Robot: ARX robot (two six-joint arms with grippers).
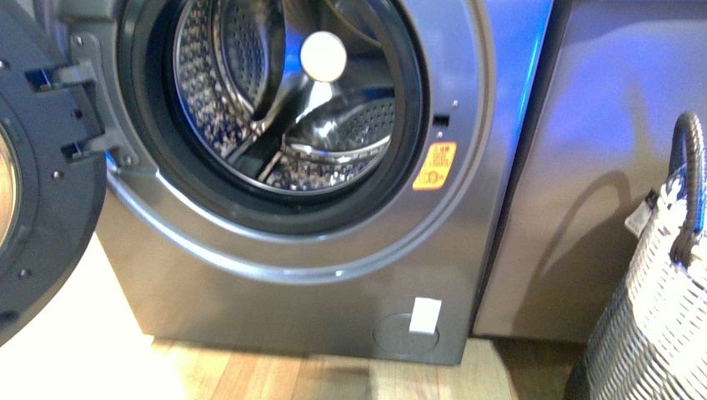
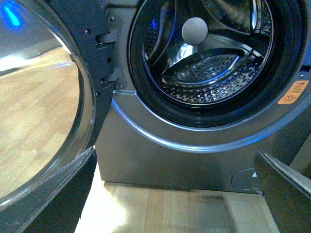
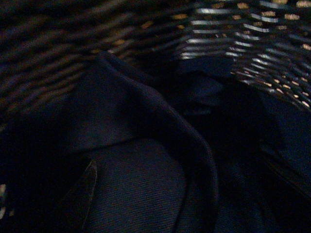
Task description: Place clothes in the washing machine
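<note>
Showing the washing machine (image 1: 333, 275) head-on, with its dark round door (image 1: 50, 192) swung fully aside on the hinge side, presumably to leave the porthole free for loading. Looking through that mouth into a perforated steel drum (image 1: 325, 142), bare of any fabric, so nothing loaded yet. Bearing a yellow warning sticker (image 1: 434, 166) just beside the porthole rim. Flanked on the sticker side by a plain grey-brown cabinet (image 1: 617, 150), and beyond that by a woven basket (image 1: 659, 317) with a dark handle, near the washing machine but not touching it. From the right wrist camera: close over the clothes (image 3: 136, 184), dark navy fabric lying crumpled in folds against the basket's weave, well apart from the drum; dim, with both fingers of the right end effector faintly in sight, spread apart. Judging by that closeness, probably poised for a first pick-up. From the left wrist camera: facing the open drum from low beside the door glass, seemingly parked clear of the loading path; a dark slab at the frame edge, perhaps part of the left end effector (image 2: 284, 191), state impossible to tell
</note>
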